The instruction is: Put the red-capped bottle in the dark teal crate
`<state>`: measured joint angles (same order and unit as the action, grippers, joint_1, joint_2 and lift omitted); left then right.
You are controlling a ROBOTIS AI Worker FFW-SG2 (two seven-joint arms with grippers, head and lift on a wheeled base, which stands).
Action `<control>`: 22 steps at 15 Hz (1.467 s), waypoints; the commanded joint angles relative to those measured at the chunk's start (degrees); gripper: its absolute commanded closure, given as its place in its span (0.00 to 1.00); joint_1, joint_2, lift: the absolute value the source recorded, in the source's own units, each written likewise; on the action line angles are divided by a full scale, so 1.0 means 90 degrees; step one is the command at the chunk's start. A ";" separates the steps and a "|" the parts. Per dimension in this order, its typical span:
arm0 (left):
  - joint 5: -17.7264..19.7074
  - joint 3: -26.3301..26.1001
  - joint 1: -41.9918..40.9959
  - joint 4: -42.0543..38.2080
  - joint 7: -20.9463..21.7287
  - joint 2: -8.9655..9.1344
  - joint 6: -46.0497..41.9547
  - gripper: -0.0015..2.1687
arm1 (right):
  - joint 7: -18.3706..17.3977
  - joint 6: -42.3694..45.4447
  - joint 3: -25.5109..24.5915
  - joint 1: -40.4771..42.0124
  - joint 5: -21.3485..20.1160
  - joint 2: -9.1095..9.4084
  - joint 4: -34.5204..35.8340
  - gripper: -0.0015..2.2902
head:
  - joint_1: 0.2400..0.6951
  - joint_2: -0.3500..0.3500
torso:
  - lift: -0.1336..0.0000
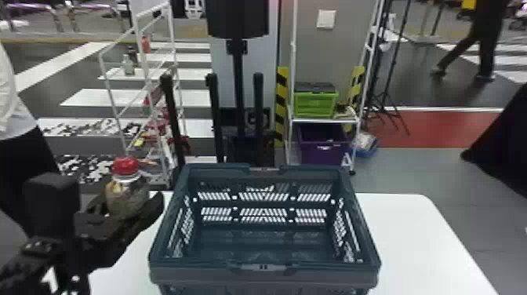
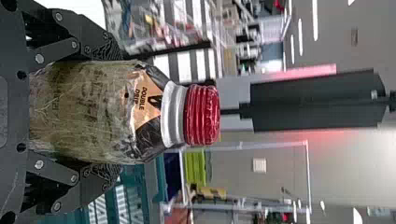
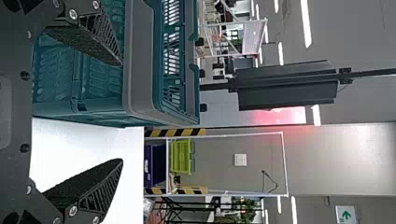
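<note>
My left gripper [image 1: 117,212] is at the left of the head view, shut on the red-capped bottle [image 1: 127,192], which stands upright to the left of the dark teal crate [image 1: 263,270] with its cap above the crate's rim level. In the left wrist view the bottle [image 2: 93,112] lies between both fingers of the left gripper [image 2: 109,112], red cap pointing away from the palm. The crate's inside holds nothing visible. In the right wrist view, the right gripper [image 3: 122,112] is open with nothing between its fingers, near the crate [image 3: 140,60].
The crate rests on a white table [image 1: 411,235]. Behind the table are a white rack [image 1: 168,78] at left, a dark stand [image 1: 238,78], and a shelf with a green box [image 1: 316,104] above a purple bin [image 1: 321,149].
</note>
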<state>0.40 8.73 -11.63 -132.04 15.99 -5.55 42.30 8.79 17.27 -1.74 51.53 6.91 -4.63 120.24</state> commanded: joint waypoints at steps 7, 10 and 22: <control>-0.0377 -0.1429 0.2415 0.2366 0.1592 -0.0506 0.0354 0.99 | 0.0000 0.0000 -0.0168 0.0143 -0.0104 0.0222 0.0019 0.07 | 0.57 0.50 | 1.00; -0.0592 -0.2200 0.3206 0.3450 0.1934 -0.0525 0.0550 0.99 | -0.0010 0.0078 -0.0208 0.0163 -0.0094 0.0251 -0.0059 0.07 | 0.57 0.50 | 1.00; -0.3502 -0.2894 0.5110 0.7317 0.3770 0.0634 0.0686 0.99 | -0.0029 0.0586 -0.0208 0.0270 -0.0065 0.0329 -0.0157 0.07 | 0.57 0.50 | 1.00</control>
<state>-25.48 -18.17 32.89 -69.89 49.46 -1.21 49.74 8.58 22.39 -3.60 53.92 6.33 -1.77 118.82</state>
